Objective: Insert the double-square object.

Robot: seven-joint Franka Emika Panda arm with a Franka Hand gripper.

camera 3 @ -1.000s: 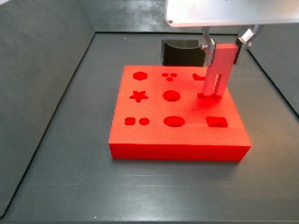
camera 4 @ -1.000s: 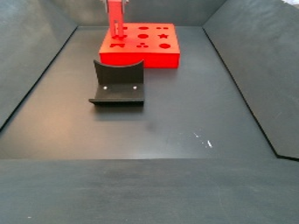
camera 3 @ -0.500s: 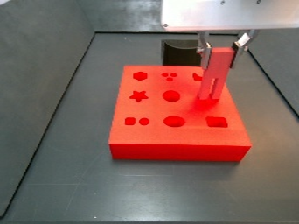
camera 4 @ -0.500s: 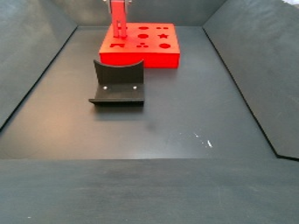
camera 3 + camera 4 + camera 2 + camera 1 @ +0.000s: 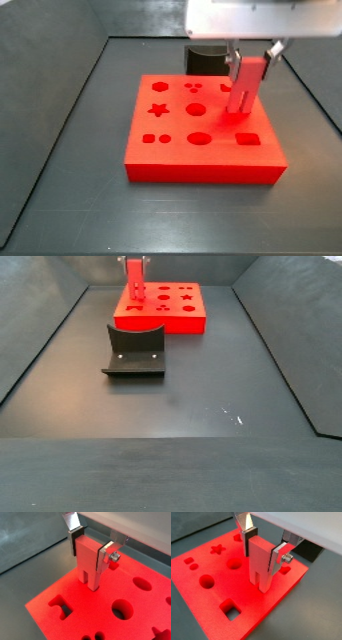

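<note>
My gripper is shut on the double-square object, a slim red bar with two square prongs at its lower end. It hangs upright over the red board, its prongs close above or touching the board's top. In a side view the double-square object stands over the board's far right part. In both wrist views the silver fingers clamp the double-square object on both sides. From the distant side view the gripper and the double-square object are at the board's left corner.
The board has several shaped holes: a square, an oval, a round one, a star. The dark fixture stands in front of the board in a side view. A dark object sits behind the board.
The gripper with the bar has shifted slightly left and a little lower over the board. Nothing else has moved.
</note>
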